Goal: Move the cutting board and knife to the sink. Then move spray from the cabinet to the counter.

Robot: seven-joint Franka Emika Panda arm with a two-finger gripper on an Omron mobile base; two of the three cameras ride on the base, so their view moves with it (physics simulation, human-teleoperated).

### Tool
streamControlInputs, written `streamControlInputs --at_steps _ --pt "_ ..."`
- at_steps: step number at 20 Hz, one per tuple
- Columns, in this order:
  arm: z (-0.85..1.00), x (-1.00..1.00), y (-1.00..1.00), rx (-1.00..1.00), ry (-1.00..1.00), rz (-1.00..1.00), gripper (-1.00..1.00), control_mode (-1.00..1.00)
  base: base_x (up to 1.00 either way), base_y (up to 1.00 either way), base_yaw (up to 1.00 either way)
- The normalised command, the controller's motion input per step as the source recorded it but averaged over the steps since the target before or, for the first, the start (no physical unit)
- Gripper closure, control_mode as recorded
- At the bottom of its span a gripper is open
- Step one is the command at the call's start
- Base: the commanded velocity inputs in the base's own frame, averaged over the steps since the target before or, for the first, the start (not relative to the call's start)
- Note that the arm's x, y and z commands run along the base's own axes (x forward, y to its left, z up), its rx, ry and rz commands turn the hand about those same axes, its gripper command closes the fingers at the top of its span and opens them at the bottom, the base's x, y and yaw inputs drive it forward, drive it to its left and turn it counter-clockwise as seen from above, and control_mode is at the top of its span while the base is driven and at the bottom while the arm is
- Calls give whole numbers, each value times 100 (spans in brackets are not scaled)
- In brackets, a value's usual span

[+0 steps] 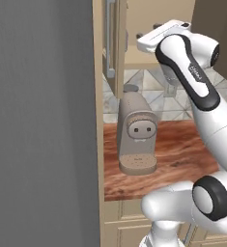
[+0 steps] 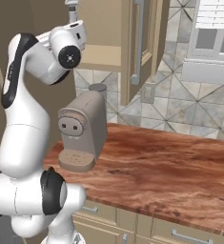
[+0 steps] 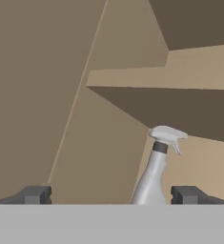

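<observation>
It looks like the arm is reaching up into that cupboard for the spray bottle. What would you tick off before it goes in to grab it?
1. Pincer open wide enough for the bottle: ok, the two tips stand far apart.
2. Pincer empty: ok, nothing sits between the tips.
3. Spray upright inside the cabinet: ok.
4. Spray centred between the tips: not ok, in the hand view it stands close to the right tip.
5. Cabinet open: ok, the door is swung out.
6. Landing spot free on the counter: ok, bare wood lies to the right of the coffee machine.
</observation>
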Motion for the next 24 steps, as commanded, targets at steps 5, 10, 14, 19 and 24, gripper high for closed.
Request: streamControlInputs --at_steps 5,10,14,19,24 --pt "0 34 0 0 0 0 -100 -100 0 0 0" --pt "9 39 1 0 0 0 -100 -100 0 0 0" --pt "11 27 11 0 0 1 -100 -100 0 0 0" --pt "7 23 10 0 2 3 -100 -100 0 0 0" --pt "13 16 2 0 1 2 -100 -100 0 0 0"
